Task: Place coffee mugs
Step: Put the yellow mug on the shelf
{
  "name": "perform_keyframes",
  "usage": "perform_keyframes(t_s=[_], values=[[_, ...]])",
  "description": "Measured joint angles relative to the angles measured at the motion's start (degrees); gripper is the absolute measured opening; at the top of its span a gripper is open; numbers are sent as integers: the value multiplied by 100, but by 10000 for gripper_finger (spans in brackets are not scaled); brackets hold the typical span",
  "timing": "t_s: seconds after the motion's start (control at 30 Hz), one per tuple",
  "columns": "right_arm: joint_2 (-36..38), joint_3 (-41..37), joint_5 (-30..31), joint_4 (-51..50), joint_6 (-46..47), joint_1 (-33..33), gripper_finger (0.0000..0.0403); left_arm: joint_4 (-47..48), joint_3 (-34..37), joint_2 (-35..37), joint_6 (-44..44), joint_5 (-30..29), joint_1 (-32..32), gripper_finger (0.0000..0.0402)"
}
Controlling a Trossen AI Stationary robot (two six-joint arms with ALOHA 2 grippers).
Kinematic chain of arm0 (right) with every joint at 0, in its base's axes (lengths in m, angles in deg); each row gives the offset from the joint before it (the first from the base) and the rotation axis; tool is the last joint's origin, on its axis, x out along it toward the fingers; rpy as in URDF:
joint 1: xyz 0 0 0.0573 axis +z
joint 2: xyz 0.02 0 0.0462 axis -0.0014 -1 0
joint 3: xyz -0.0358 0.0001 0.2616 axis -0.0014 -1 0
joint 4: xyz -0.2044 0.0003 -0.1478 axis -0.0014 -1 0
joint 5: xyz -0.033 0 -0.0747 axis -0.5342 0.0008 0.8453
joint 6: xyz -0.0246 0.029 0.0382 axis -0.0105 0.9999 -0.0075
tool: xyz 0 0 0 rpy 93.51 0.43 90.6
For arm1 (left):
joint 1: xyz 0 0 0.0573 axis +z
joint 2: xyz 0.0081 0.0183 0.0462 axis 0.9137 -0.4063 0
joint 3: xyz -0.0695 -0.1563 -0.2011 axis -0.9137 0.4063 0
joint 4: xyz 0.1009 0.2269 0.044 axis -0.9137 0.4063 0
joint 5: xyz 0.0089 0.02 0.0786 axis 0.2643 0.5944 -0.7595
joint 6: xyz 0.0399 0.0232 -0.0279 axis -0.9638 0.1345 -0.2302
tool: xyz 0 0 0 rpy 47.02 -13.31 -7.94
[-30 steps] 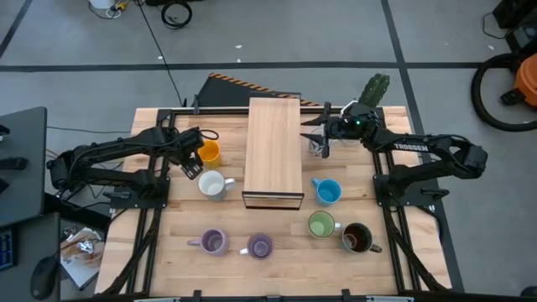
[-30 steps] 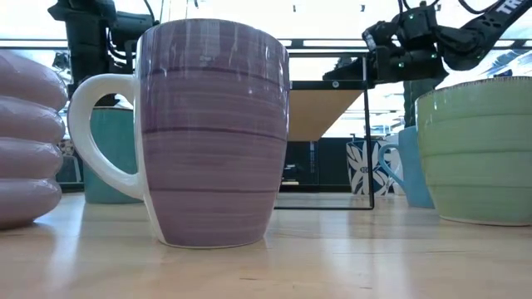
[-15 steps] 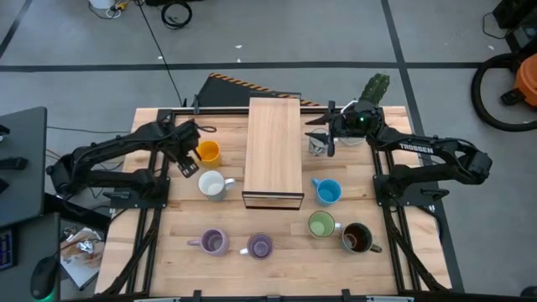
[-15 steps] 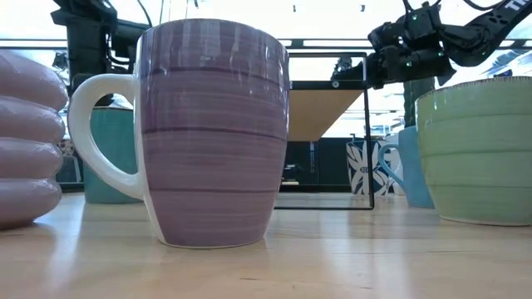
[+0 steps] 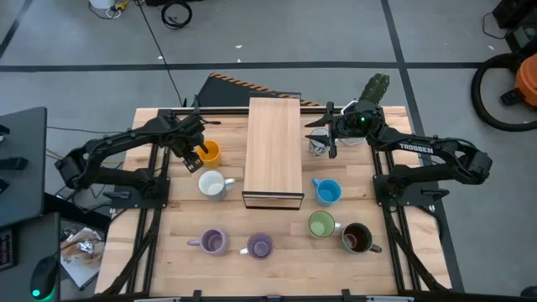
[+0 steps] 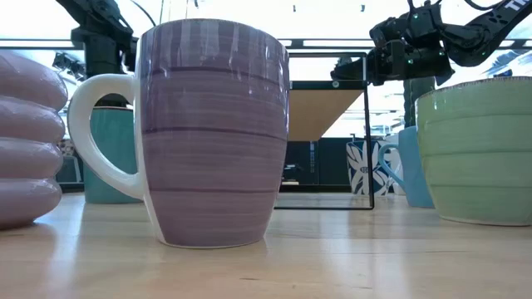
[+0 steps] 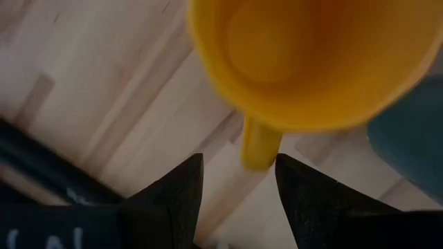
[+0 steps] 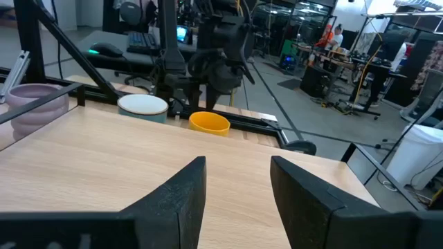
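Note:
The orange mug (image 5: 209, 152) stands left of the wooden shelf (image 5: 273, 151). My left gripper (image 5: 195, 154) is open and hangs just above it; in the left wrist view its fingers (image 7: 183, 183) stand on either side of the orange mug's handle (image 7: 259, 144) without touching. My right gripper (image 5: 322, 141) is open, above the patterned white mug (image 5: 316, 148) by the shelf's right side. The plain white mug (image 5: 214, 184), blue mug (image 5: 327, 192), green mug (image 5: 320, 225), dark brown mug (image 5: 357, 237) and two purple mugs (image 5: 213, 242) (image 5: 259, 247) all stand on their bases on the table.
The wooden shelf on a dark frame runs down the table's middle between the arms. A cactus in a pot (image 5: 375, 87) stands at the far right corner behind my right arm. Bare tabletop (image 5: 281, 268) lies along the near edge.
My left gripper has moved toward the far edge, away from the plain white mug, and come over the orange mug's handle, staying open. The mugs have not moved.

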Motion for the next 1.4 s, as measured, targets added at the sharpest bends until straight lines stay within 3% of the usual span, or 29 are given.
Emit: perform_keyframes(t_s=[0.4, 0.57, 0.97, 1.4], values=[[0, 0, -2, -100, -26, 87, 167, -551, 2, -474, -1255, 13, -15, 187], [2, 0, -2, -138, -28, 87, 167, -631, 2, -473, -1308, 167, -15, 169], [0, -2, -2, -157, -28, 87, 167, -623, 2, -471, -1052, 297, -16, 63], [0, -2, -1, -162, -28, 87, 167, -637, 2, -464, -1082, 308, -15, 63]])
